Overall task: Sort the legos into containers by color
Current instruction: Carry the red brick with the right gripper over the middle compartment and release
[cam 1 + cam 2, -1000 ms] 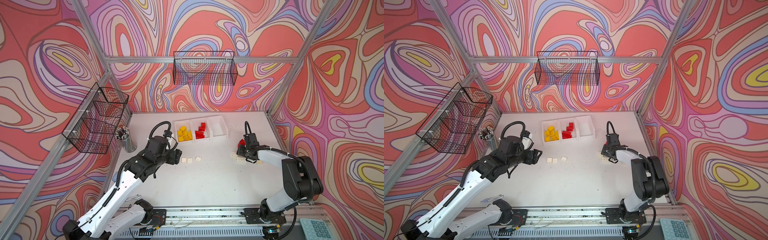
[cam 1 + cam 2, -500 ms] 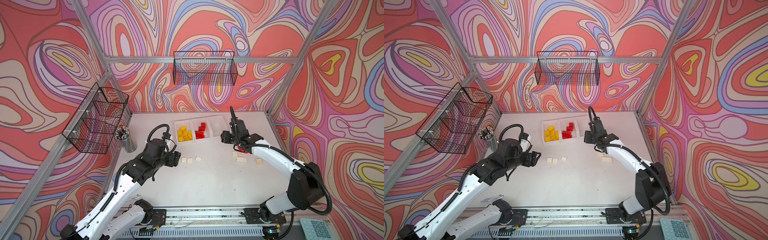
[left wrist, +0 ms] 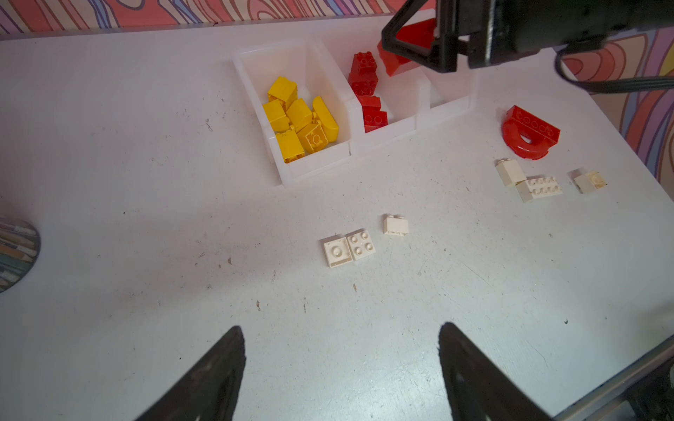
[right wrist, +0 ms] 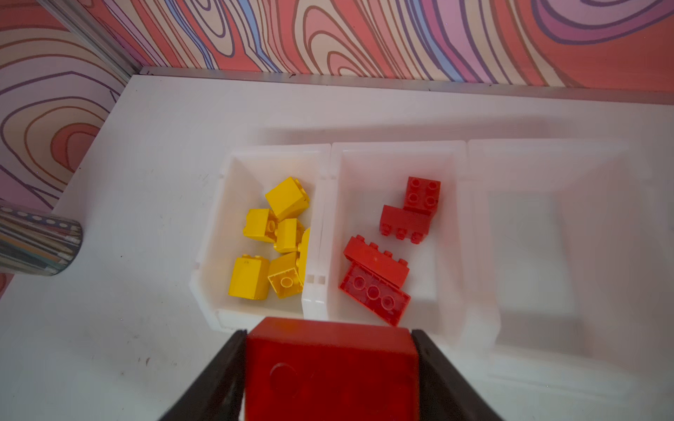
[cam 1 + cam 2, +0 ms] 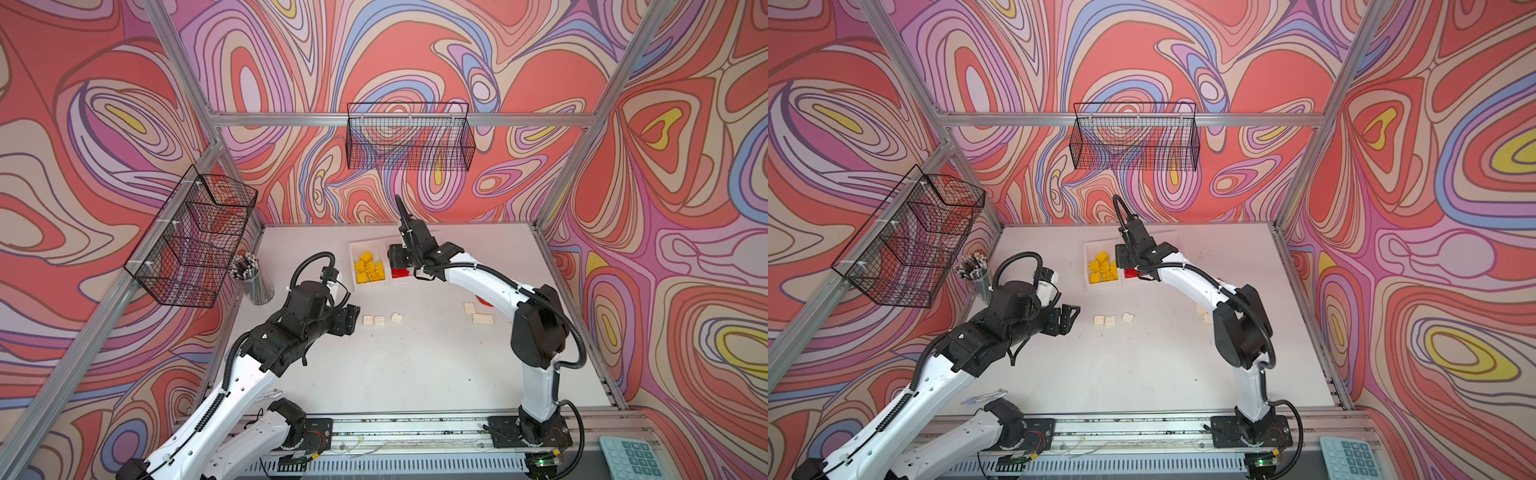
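The left gripper (image 5: 352, 319) hangs above the table (image 5: 415, 374). Just ahead of its tips lie two white legos (image 5: 374, 320) touching each other, with a third white piece (image 5: 397, 318) near them. The right gripper (image 5: 398, 265) hangs over the middle one of the containers (image 5: 352, 251), and a red lego (image 5: 401, 272) shows just beneath it. Yellow legos (image 5: 368, 269) fill the container beside it, on the left gripper's side. More white bricks (image 5: 478, 316) lie back along its arm, well apart from its tips.

Swirl-patterned red, pink and lilac walls (image 5: 104, 124) enclose a scuffed white tabletop (image 5: 395, 374); black wire mesh baskets (image 5: 409, 141) hang above it.
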Tool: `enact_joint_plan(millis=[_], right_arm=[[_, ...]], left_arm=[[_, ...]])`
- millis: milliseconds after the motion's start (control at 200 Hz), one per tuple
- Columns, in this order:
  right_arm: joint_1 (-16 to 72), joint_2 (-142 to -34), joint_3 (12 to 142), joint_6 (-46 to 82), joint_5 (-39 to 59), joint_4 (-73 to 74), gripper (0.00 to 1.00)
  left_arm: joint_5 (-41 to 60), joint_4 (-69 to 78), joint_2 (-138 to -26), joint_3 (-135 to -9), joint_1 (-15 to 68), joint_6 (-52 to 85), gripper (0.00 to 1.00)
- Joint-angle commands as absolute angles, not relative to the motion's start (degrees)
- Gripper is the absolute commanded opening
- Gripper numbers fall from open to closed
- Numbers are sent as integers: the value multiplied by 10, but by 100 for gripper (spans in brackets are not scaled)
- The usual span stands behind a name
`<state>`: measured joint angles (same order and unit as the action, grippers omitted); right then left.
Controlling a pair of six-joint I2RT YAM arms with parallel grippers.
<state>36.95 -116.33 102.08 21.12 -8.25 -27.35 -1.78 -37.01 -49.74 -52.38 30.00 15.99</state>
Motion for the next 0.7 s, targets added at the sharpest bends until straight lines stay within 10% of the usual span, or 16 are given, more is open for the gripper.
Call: enact_joint_plan(millis=[0, 551, 696], right_arm=[[368, -1208, 1075, 199, -116, -307, 47], [315, -1287, 1135, 227, -62, -293, 51], [308, -1305, 1160, 220, -53, -297, 76]], left_arm=[[-27, -363, -492, -518, 299, 148, 82], [-16, -365, -495, -517, 299, 147, 96], [-19, -367, -498, -517, 299, 147, 98]])
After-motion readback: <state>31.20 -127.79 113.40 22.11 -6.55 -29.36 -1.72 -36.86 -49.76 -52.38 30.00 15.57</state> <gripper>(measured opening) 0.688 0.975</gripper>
